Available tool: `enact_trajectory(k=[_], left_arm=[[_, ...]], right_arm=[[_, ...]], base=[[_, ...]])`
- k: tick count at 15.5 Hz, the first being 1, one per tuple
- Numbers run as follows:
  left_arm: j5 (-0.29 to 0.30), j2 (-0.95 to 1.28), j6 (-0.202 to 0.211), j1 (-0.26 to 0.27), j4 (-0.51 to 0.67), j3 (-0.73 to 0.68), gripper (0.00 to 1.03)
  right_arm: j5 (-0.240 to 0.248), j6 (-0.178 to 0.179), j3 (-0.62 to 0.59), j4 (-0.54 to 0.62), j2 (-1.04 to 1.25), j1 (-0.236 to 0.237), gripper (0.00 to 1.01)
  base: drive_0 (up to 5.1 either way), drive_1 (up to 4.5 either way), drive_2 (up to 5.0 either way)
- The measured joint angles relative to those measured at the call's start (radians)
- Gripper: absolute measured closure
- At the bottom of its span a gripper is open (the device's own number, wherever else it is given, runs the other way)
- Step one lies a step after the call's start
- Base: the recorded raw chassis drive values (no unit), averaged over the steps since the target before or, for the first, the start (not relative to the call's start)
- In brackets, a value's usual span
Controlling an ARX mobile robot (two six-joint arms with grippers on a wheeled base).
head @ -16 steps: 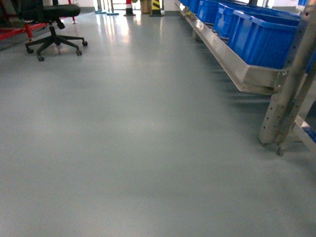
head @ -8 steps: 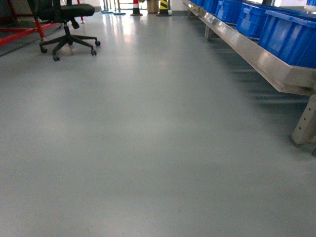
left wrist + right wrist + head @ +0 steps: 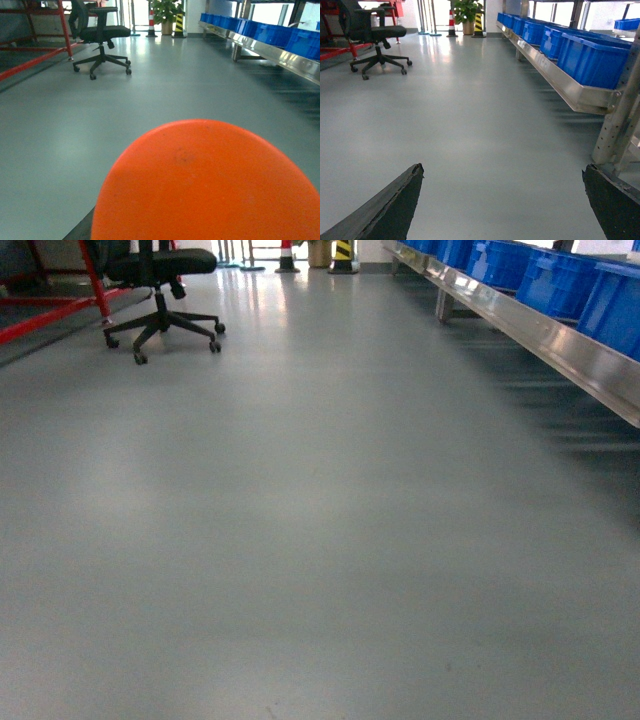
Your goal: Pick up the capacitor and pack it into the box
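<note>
Pale pink box appears in no view, so the robot is probably in transit. The capacitor, an orange rounded object [image 3: 207,185], fills the left wrist view, held in the left gripper. The right gripper [image 3: 502,200] has its dark fingers [image 3: 390,207] spread wide, empty, above grey floor [image 3: 320,540], beside blue bins [image 3: 590,57] on a metal rack [image 3: 560,82]; an office chair [image 3: 160,290] stands well apart.

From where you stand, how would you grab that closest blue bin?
Probably by the thick top rim, coming from the open floor side. The blue bin sits upright on the metal shelf with its front wall facing the aisle.
</note>
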Motion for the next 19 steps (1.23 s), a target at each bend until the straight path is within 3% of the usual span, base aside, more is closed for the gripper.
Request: enact_trajectory(k=[19], left_arm=[[0.0, 0.0, 0.0, 0.0, -0.002, 0.0, 0.6]], right_arm=[[0.0, 0.0, 0.0, 0.0, 0.0, 0.0, 0.03]], base=[[-5.0, 2.47, 2.5]])
